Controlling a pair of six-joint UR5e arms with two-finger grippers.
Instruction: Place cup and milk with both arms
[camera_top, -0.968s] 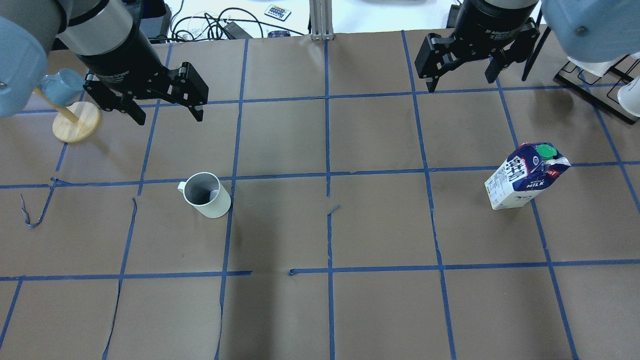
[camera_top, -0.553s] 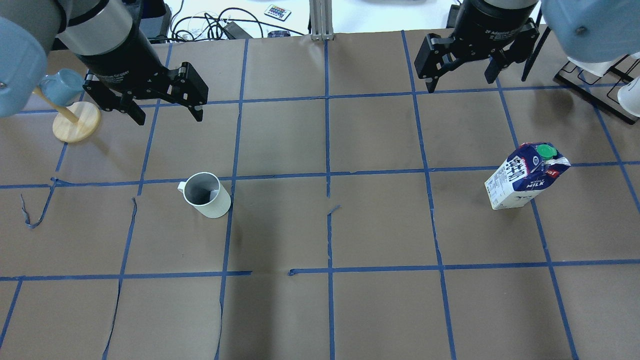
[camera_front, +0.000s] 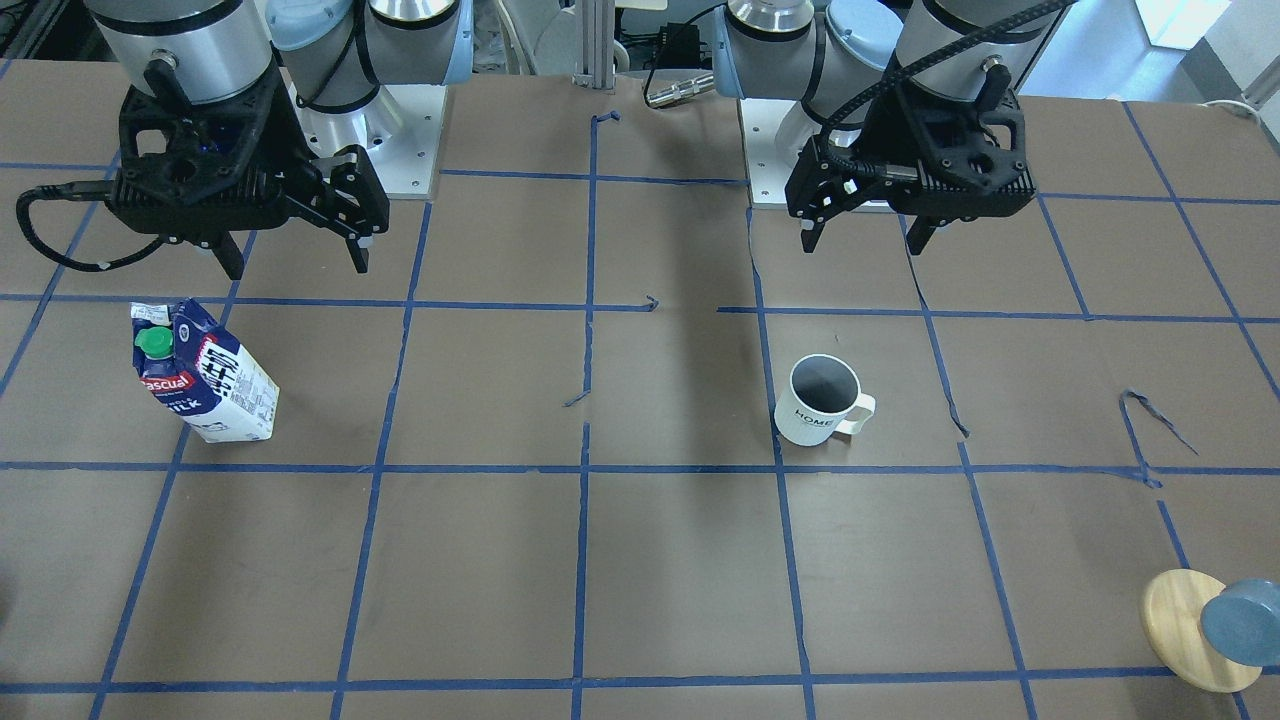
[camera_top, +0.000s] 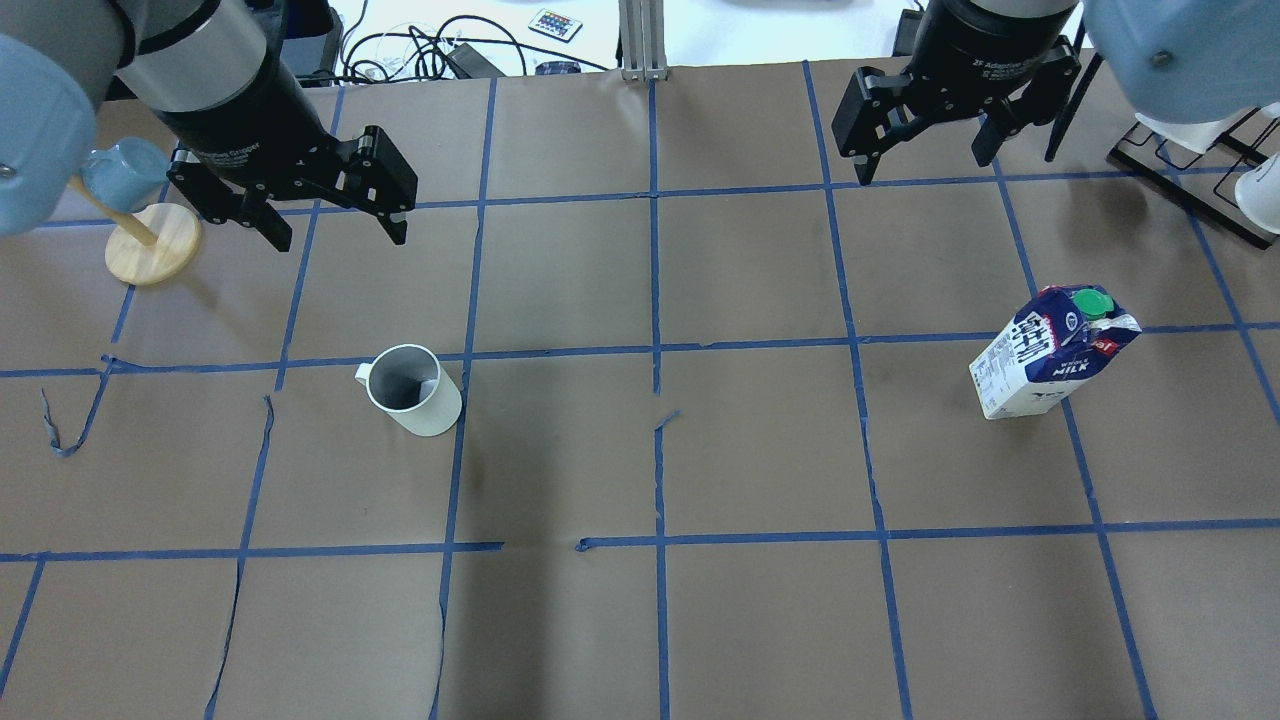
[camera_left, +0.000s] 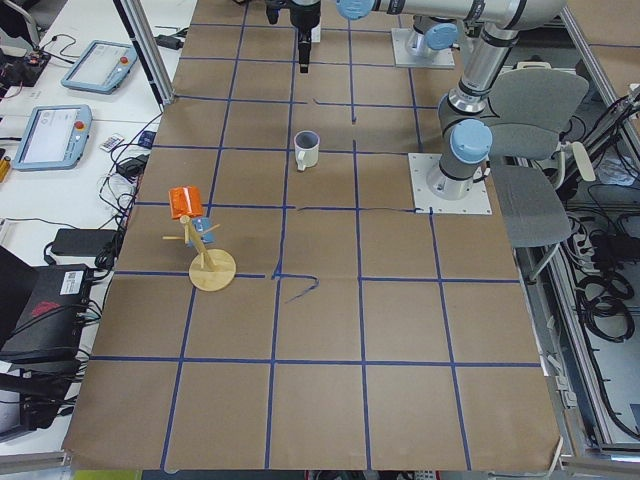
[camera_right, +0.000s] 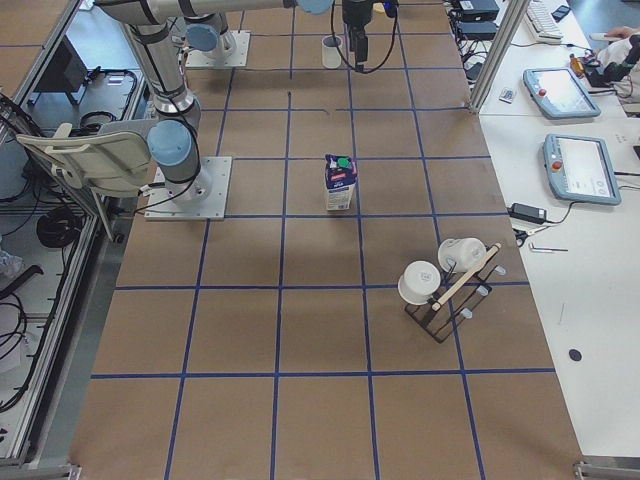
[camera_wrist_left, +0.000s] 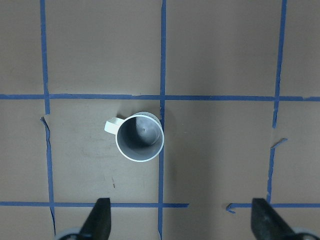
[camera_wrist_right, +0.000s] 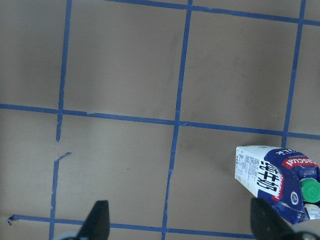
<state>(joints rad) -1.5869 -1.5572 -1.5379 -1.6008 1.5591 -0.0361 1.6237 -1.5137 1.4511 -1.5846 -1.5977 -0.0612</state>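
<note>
No drift of either gripper (camera_top: 925, 165) since 1 s ago, rest unmoved | right and left gripper (camera_top: 337, 238) both wide open, empty | white mug (camera_top: 410, 392) and milk carton (camera_top: 1050, 362) upright on table, each well apart from its gripper | risk: finger striking handle (camera_wrist_left: 111, 125) or rim and tipping mug; off-centre squeeze toppling or denting tall carton

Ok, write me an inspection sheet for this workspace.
surface: brown paper table with blue tape grid, torn in places.
job's things: cup upright, robot's left; milk standing, robot's right; neither held.
clutter: wooden stand with blue mug; black rack with white cups.
grippers: left gripper open, empty; right gripper open, empty; both above the table.
cables: black cable looped at right wrist.
surroundings: tablets on side benches; chair behind the robot.
</note>
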